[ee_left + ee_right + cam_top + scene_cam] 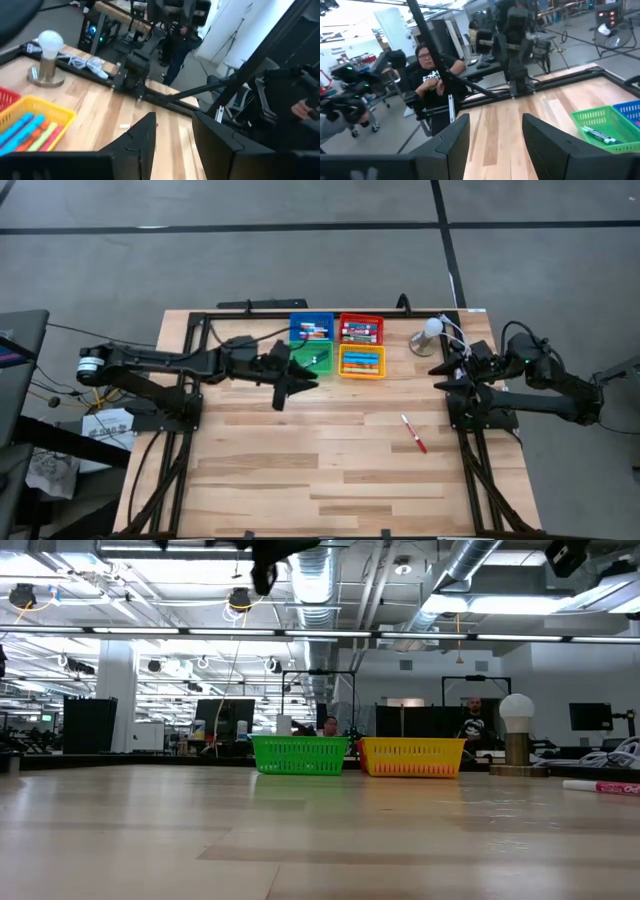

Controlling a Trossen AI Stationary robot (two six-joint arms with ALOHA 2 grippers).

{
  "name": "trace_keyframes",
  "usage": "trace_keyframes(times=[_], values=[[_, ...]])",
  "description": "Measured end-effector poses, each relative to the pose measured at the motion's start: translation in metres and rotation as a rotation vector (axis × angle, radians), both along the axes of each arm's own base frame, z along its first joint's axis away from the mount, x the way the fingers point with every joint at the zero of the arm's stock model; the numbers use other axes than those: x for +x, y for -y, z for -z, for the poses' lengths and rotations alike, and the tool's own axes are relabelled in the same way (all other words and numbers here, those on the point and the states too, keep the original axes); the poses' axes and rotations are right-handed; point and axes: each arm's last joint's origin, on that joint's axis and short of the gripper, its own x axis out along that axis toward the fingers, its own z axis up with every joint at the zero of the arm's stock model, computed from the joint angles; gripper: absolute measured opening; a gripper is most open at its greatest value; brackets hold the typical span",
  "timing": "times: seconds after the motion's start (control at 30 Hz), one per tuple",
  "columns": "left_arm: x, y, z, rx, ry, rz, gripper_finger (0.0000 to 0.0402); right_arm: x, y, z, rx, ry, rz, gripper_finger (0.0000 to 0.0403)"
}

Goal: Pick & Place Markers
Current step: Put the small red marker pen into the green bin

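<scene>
Four square bins sit in a block at the far side of the table: one blue [311,328], one red [361,329], one green [315,360], one yellow [362,362]. One red marker [414,433] lies loose on the wood, toward the right. The markers inside the bins are too small to count. One lamp [431,335] stands right of the bins. Two arms.

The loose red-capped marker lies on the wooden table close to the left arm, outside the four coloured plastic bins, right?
Not quite: the red-capped marker lies close to the right arm, by its base, outside the coloured plastic bins on the wooden table. The high view shows it.
</scene>
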Motion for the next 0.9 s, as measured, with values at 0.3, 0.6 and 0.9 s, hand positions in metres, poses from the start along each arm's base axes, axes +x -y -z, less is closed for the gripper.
trace_keyframes(times=[0.3, 0.6, 0.9], values=[[-0.056, -0.001, 0.042, -0.053, 0.088, -0.032, 0.0127, 0.002, 0.001, -0.005, 0.015, 0.045, 0.023, 0.0170], [-0.079, -0.005, 0.081, -0.133, -0.001, -0.071, 0.0127, 0.032, 0.007, -0.003, 0.057, -0.043, 0.020, 0.0170], [-0.074, -0.008, 0.104, -0.154, -0.103, -0.096, 0.0127, 0.075, -0.002, 0.013, 0.128, -0.423, -0.069, 0.0170]])
